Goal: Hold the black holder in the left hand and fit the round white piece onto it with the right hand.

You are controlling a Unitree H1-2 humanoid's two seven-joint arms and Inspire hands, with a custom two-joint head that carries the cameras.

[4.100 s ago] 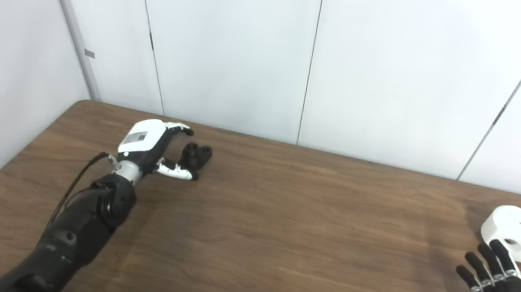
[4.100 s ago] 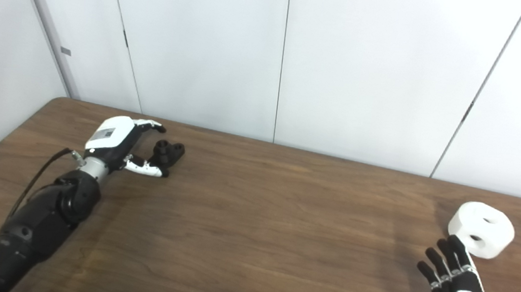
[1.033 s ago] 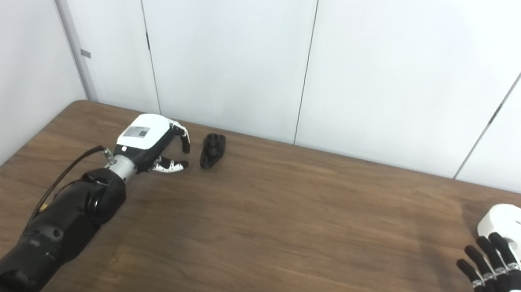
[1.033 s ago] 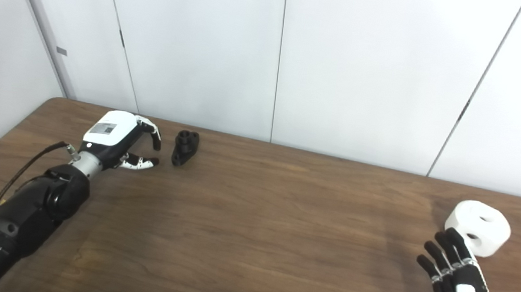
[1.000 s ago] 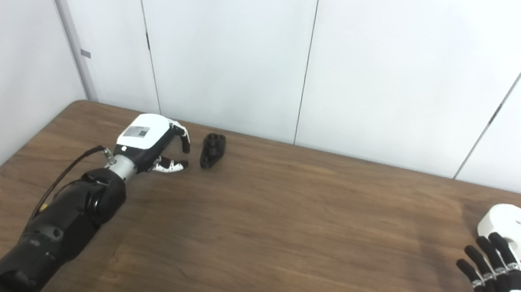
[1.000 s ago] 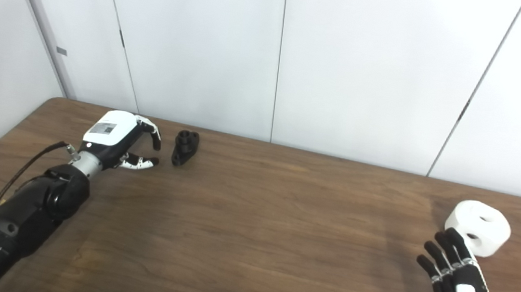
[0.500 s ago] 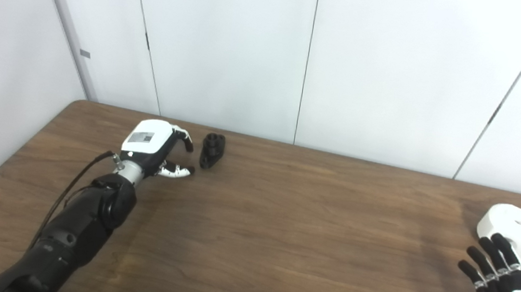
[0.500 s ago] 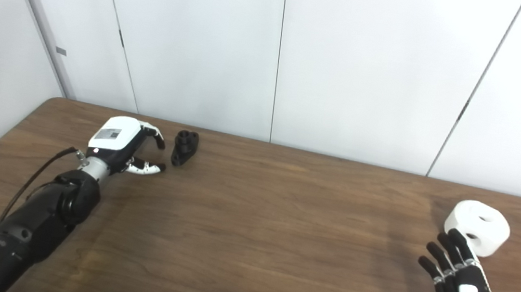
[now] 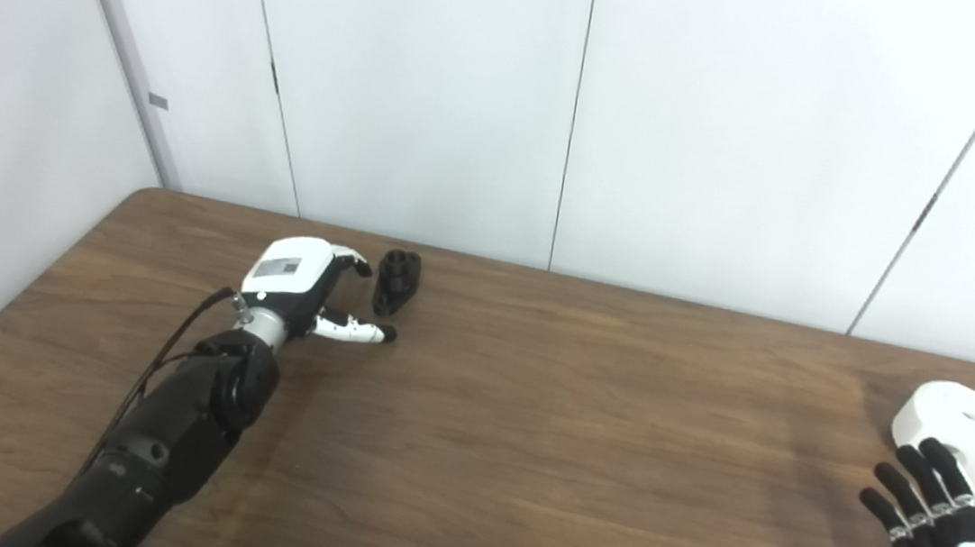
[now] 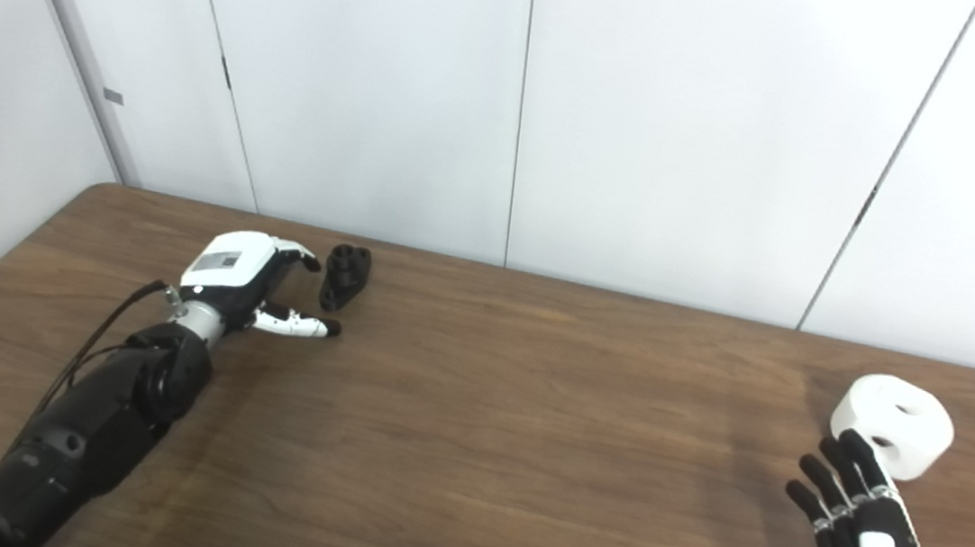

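Both of our hands hold nothing. Our left hand (image 9: 297,276) has its fingers (image 9: 359,264) spread wide, thumb stretched along the surface (image 9: 526,423), and the black holder (image 9: 397,280) lies just beyond the fingertips, just outside the gap between fingers and thumb, though we cannot tell whether anything touches it. Well apart, at the far right, our right hand (image 10: 864,531) rests with fingers (image 10: 853,461) straight and apart, tips at the near edge of the round white piece (image 10: 893,425).
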